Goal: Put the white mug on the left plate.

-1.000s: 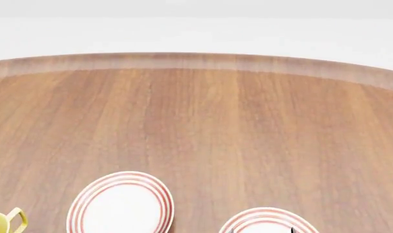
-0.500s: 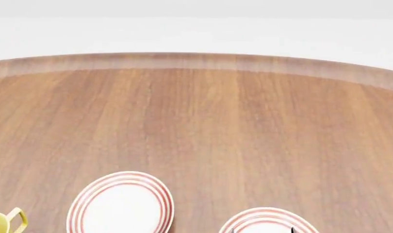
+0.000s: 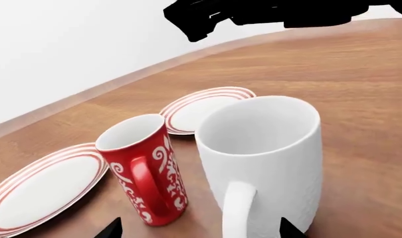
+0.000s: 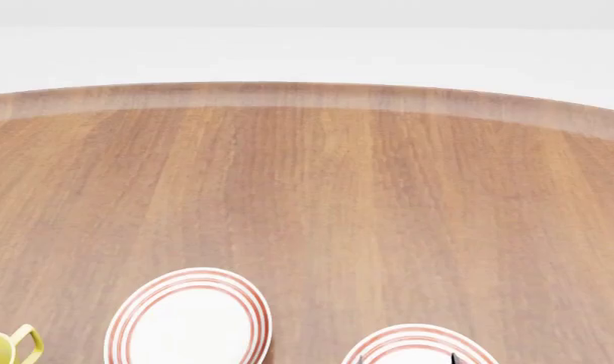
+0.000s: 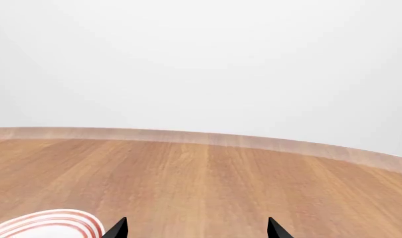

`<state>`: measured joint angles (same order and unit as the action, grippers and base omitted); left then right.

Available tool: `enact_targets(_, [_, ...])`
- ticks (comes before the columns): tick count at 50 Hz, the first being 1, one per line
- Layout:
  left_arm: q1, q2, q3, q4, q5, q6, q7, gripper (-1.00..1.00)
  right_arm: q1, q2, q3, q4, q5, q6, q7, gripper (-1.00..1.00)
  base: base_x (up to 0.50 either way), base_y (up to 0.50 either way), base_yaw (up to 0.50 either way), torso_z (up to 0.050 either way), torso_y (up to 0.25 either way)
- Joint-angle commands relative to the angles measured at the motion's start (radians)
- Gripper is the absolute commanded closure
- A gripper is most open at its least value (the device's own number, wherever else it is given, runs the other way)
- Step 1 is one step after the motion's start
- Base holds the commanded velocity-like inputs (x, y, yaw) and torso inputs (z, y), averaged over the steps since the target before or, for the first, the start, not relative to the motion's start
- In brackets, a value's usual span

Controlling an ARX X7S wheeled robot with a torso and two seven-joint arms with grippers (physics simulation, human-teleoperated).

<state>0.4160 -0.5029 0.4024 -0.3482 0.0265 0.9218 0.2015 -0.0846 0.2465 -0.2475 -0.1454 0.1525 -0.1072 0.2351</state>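
Note:
The white mug (image 3: 264, 158) stands upright on the wooden table, handle toward the left wrist camera. My left gripper (image 3: 199, 231) is open just short of it, with only its dark fingertips (image 3: 109, 229) showing; it holds nothing. The mug is out of the head view. The left plate (image 4: 189, 318), white with red rings, lies at the bottom of the head view. In the left wrist view it lies to the left of the mugs (image 3: 45, 186). My right gripper (image 5: 196, 230) is open and empty above bare table.
A red patterned mug (image 3: 145, 168) stands close beside the white mug. The second ringed plate (image 4: 418, 347) lies to the right, also seen from the left wrist (image 3: 204, 106). A yellow-handled mug (image 4: 6, 347) sits at far left. My right arm (image 3: 267, 12) hangs near the plates.

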Motion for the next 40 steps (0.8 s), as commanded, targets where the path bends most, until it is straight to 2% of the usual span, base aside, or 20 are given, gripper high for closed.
enact_targets(1, [-0.053, 0.02, 0.043, -0.075, 0.01, 0.049, 0.034, -1.0, 0.006, 0.003, -0.008, 0.005, 0.0, 0.002, 0.004, -1.0, 0.0, 0.0, 0.0, 0.0, 0.0])
enact_targets(21, [-0.11, 0.047, 0.078, -0.206, 0.026, 0.082, 0.049, -1.0, 0.01, 0.009, -0.015, 0.008, 0.004, 0.002, 0.013, -1.0, 0.0, 0.0, 0.0, 0.0, 0.0])
enact_targets(40, [-0.1, 0.02, 0.073, -0.117, 0.076, -0.017, 0.039, -1.0, 0.014, 0.013, -0.024, 0.006, 0.006, 0.007, 0.022, -1.0, 0.0, 0.0, 0.0, 0.0, 0.0])
